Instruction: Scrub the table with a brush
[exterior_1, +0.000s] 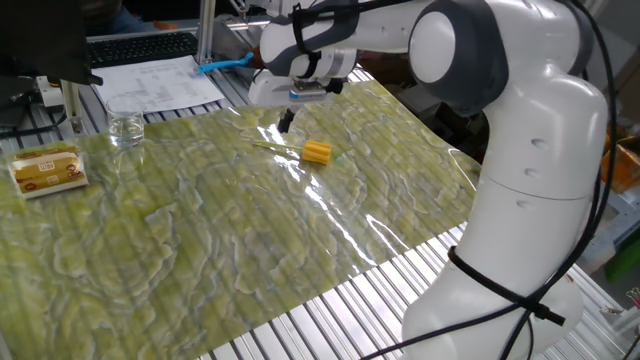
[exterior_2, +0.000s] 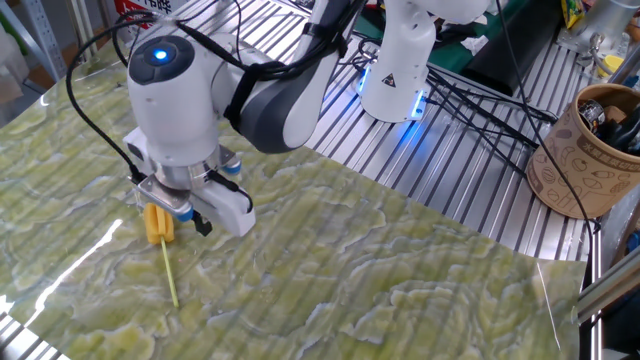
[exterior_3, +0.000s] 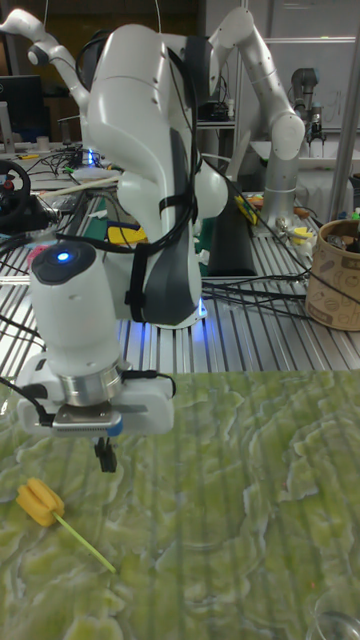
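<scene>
The brush lies flat on the table (exterior_1: 200, 235), with its yellow ribbed head (exterior_1: 317, 152) toward the right and its thin pale stick (exterior_1: 272, 148) pointing left. It also shows in the other fixed view as the brush (exterior_2: 158, 222) and in the tall view as the brush (exterior_3: 38, 502). My gripper (exterior_1: 285, 119) hovers well above the sheet, a short way behind the brush and apart from it. Its dark fingers (exterior_3: 104, 455) look pressed together with nothing between them. In the other fixed view the gripper (exterior_2: 202, 222) hangs right beside the yellow head.
A tan packet (exterior_1: 45, 168) and a small clear glass (exterior_1: 127, 128) stand at the left. Papers (exterior_1: 160, 82) and a blue-handled brush (exterior_1: 225, 63) lie behind the sheet. A brown paper cup (exterior_2: 585, 150), cables and a second robot base (exterior_2: 400, 70) sit on the metal slats.
</scene>
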